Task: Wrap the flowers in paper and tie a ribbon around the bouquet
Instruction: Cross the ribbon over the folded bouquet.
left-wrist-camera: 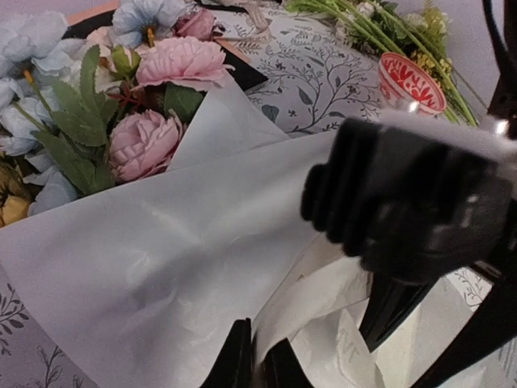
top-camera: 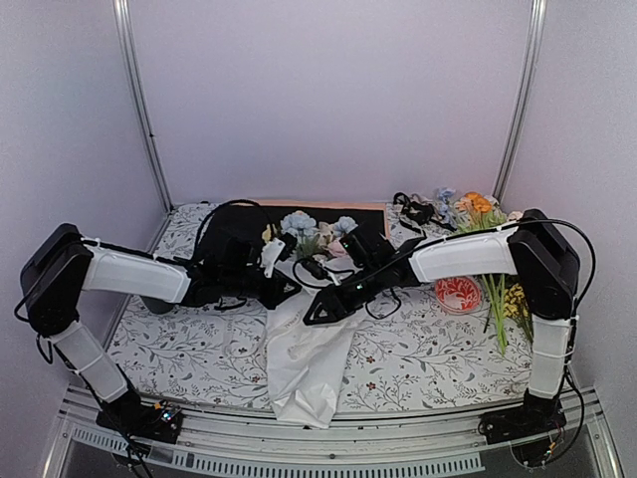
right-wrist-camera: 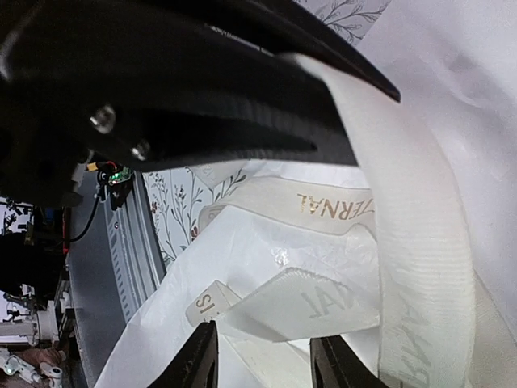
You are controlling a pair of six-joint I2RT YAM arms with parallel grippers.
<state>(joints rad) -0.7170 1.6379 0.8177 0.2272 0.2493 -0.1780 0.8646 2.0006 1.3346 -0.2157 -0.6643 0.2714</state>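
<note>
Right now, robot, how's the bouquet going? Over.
Left gripper pinching ribbon, right gripper open by its tail. Bouquet wrapped, lying flat. Grippers crowded together.

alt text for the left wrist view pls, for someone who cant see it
White paper wrapped around pink and blue flowers fills most of the view, blooms at upper left. The black right arm blocks the right side, and the left gripper pokes in at the bottom edge. A red-and-white disc lies on the leaf-print cloth beyond.
</note>
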